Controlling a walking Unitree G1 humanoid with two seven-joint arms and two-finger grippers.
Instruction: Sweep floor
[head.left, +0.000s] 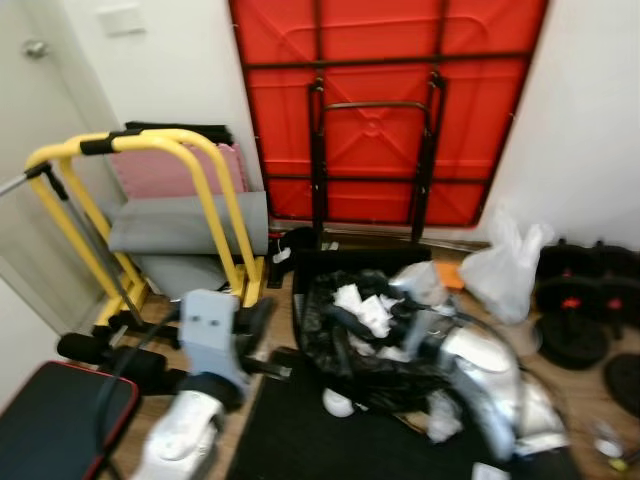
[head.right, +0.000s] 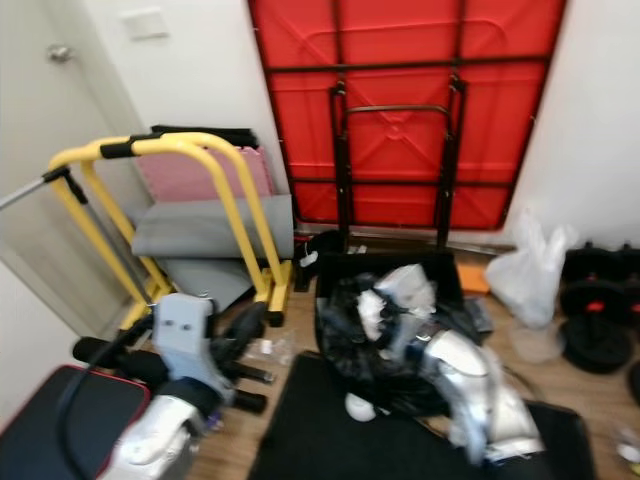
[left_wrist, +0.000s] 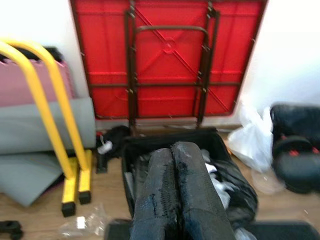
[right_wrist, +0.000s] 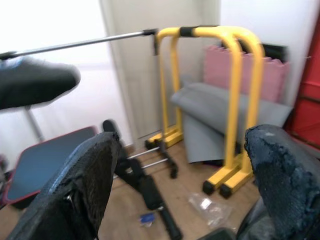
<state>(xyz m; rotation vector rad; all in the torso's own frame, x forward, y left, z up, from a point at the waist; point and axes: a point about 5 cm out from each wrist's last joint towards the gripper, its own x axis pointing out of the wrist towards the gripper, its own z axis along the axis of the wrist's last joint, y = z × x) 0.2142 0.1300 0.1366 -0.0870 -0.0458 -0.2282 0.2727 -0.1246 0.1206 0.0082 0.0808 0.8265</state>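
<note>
A black bin (head.left: 330, 300) lined with a black bag stands on the wood floor, holding crumpled white paper (head.left: 365, 308). My right arm (head.left: 475, 365) reaches over it; the right gripper (right_wrist: 180, 165) is open, its fingers (right_wrist: 87, 180) wide apart with nothing between them. My left gripper (left_wrist: 172, 152) is shut on nothing and hovers left of the bin, pointing toward it. A clear plastic wrapper (left_wrist: 82, 225) lies on the floor near the yellow frame. A white scrap (head.left: 338, 403) lies on the black mat (head.left: 320, 440). A thin metal pole (right_wrist: 85, 42) slants in from the far left.
A folded red table (head.left: 385, 110) leans on the back wall. Yellow dip bars (head.left: 215, 200), a grey mat (head.left: 185, 225) and pink foam tiles (head.left: 165, 170) crowd the left. A white plastic bag (head.left: 505, 265) and black dumbbells (head.left: 580, 300) sit right; a black bench (head.left: 50, 415) is near left.
</note>
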